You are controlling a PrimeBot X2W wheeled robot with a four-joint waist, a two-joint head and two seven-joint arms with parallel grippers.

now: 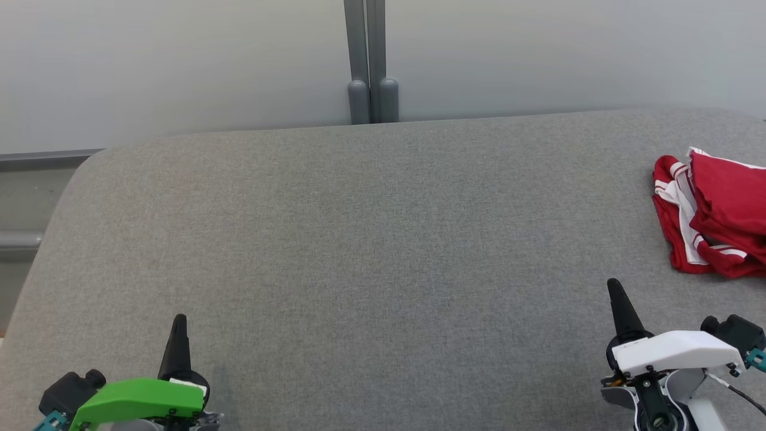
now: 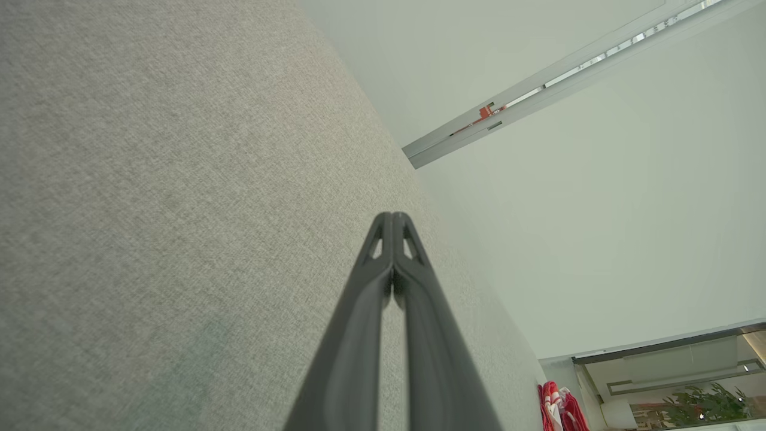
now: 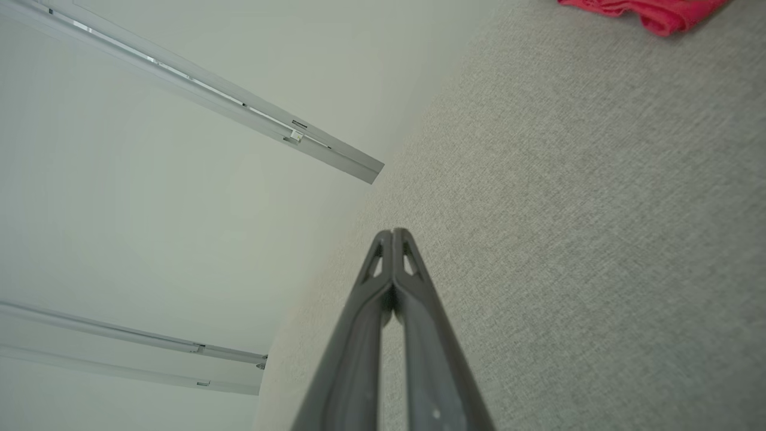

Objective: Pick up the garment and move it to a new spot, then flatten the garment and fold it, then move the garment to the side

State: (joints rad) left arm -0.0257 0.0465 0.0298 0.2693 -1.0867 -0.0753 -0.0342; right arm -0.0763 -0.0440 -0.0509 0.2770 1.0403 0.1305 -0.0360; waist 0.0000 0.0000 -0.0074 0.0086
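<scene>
The grey fabric-covered desk [image 1: 359, 239] took up most of the head view, its broad middle bare, which would leave room for spreading and folding cloth. The pale wall [image 1: 179, 60] stood behind it.

The garment [image 1: 715, 209], red with white stripes, lay bunched in loose layers at the desk's far right, partly cut off by the edge of the head view, and nothing was touching it. A corner of it also showed at the top of the right wrist view [image 3: 652, 12] and low in the left wrist view [image 2: 559, 407]. A heap off to the side like this would fit either a garment waiting to be picked up or one already set aside. The layers looked too rumpled to read as a tidy fold, though that is only a judgement.

The left fingers [image 1: 179, 335] and right fingers [image 1: 621, 308] sat low at the near corners, pointing away over the desk, likely parked clear of the working area. Both wrist views showed each pair pressed together tip to tip [image 2: 365, 311] [image 3: 365, 323], with nothing between them. The right pair sat near the garment but apart from it, and the left pair was well away.
</scene>
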